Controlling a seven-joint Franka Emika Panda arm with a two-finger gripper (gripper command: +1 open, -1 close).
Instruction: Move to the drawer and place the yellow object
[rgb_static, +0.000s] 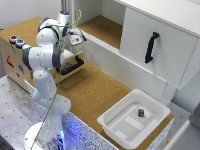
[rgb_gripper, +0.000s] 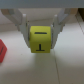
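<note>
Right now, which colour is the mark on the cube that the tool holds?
Black, on the yellow cube; the wrist view shows it best.

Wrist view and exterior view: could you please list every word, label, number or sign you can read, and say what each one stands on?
"T": a black mark shaped like a T turned on its head, on the yellow block between the gripper fingers.
Red marks on the plywood box side: too blurred to read.
Small dark object in the white tub: too small to read.
A short black bar, like a dash: above the T on the yellow block.
Nothing else legible.
</note>
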